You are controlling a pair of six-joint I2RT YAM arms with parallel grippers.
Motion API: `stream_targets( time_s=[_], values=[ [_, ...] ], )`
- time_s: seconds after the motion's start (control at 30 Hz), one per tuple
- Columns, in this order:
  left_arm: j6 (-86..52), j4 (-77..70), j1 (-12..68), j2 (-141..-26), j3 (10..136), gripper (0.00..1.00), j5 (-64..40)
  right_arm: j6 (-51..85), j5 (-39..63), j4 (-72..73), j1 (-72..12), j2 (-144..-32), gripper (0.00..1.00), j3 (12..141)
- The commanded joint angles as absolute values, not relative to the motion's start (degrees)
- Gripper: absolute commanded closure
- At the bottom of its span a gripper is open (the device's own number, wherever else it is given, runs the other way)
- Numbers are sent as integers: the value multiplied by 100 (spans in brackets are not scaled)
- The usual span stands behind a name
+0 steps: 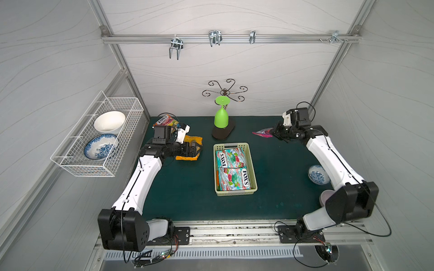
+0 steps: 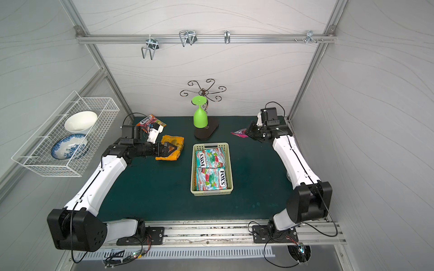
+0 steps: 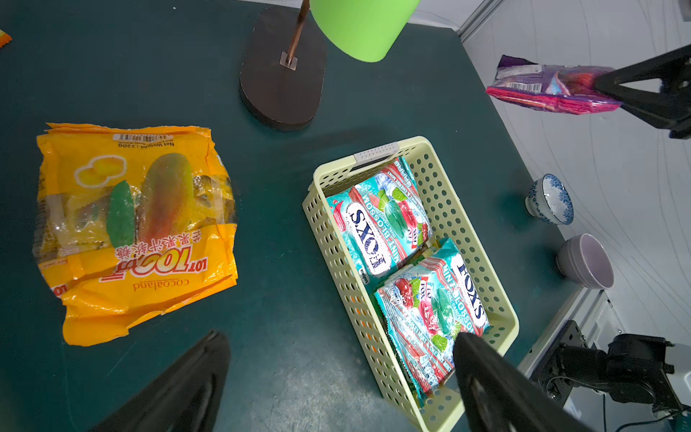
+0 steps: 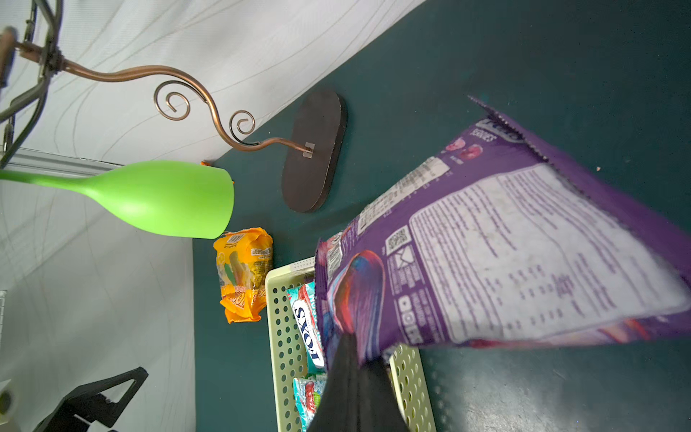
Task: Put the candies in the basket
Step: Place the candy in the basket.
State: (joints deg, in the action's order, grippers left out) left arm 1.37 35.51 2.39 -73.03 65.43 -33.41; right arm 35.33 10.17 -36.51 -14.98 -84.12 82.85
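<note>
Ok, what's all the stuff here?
pale yellow-green perforated plastic basket: one, middle of dark green mat.
teal FOX'S candy bags: two showing, in the basket.
orange-yellow candy bag: one, on mat, left of basket.
orange FOX'S candy bag: one, mat's back left corner.
purple candy bag: one, held above mat.
green plastic wine glass: one, upside down on the stand.
brown metal stand: one, back middle.
white wire rack: one, left wall; holds white bowl, blue-patterned dish.
blue-and-white bowl, lilac bowl: one each, mat's right edge.
left gripper: black, open.
right gripper: black, shut on purple bag.
</note>
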Motion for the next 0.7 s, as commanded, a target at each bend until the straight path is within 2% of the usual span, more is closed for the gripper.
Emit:
stream_targets(
  time_s=[0.0,0.13,0.4,0.67],
  values=[
    [213,3411,215,-7217,6595,3,-3305,3851,188,-3689,-1998,-8077,100,8111],
    [206,3413,226,-7217,6613,3,-3304,4479,-482,-3215,-2778,-7694,100,7516],
    [246,3444,212,-7234,6624,3,-3262,5098,-1535,-2931,-3744,-7713,100,7382],
    [231,3379,190,-7260,6555,3,-3278,5672,-1714,-2644,-4240,-7963,100,7221]
  ],
)
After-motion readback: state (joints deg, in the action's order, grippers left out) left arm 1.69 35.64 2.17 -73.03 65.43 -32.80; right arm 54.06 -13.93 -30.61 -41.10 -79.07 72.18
